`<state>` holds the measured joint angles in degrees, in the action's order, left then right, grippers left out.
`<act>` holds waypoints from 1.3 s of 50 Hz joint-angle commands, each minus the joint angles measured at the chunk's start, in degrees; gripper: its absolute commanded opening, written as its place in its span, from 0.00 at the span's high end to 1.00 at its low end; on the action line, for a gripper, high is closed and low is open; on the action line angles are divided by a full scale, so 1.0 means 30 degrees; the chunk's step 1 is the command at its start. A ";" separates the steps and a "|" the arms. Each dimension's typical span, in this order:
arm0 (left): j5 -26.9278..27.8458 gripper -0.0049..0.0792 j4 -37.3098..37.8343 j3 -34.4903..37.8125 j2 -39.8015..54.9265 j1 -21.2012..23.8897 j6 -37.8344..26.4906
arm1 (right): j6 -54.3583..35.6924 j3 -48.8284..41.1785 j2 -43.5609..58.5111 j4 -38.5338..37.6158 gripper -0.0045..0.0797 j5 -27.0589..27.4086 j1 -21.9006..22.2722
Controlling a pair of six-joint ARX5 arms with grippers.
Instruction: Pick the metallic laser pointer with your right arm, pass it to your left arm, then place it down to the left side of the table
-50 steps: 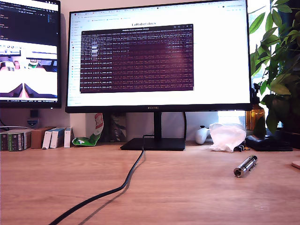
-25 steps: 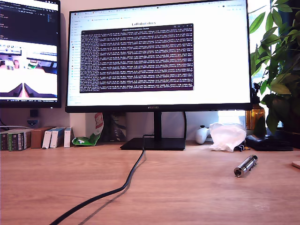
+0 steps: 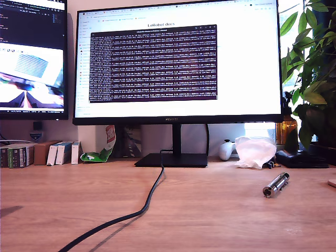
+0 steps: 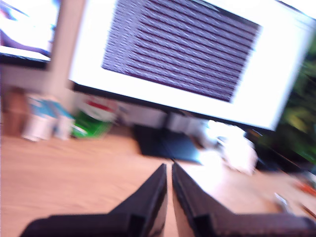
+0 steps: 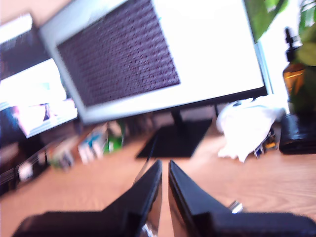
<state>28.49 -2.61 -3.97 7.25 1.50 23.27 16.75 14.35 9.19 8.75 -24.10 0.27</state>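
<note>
In the exterior view neither arm is showing. The metallic laser pointer (image 3: 275, 185), a short shiny ridged cylinder, is lying slantwise on the table (image 3: 210, 210) toward the exterior view's right, nothing touching it. A black cable (image 3: 142, 207) is snaking from the monitor stand (image 3: 172, 160) toward the camera, well apart from the pointer; a white crumpled bag (image 3: 254, 152) is sitting behind it.

The first wrist view, blurred, is showing my first gripper (image 4: 168, 170) with its jaws nearly together, only a thin slit between them, empty, aiming at the monitor stand (image 4: 165, 140).

The second wrist view is showing my second gripper (image 5: 164, 168) likewise almost closed and holding nothing. A silver glint (image 5: 235, 206), seemingly the pointer, is peeking just beside one finger (image 5: 190, 195).
</note>
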 commanded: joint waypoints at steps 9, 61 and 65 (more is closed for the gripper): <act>0.0444 0.92 -0.0124 -0.1749 0.3308 0.0058 -0.1872 | -0.2994 0.3169 0.4765 0.1020 0.96 -0.0976 -0.0087; -0.0284 0.92 -0.2710 -0.3475 0.7708 0.0058 -0.3271 | -3.0643 1.5664 2.5369 1.0360 0.96 0.2412 -0.3650; -0.0277 0.92 -0.2696 -0.3475 0.7708 0.0058 -0.3264 | -3.1416 1.6101 2.6308 1.1213 0.96 0.2463 -0.4277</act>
<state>27.55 -10.37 -13.63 30.20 1.50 13.93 -76.25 61.28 87.09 41.39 -16.80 -10.98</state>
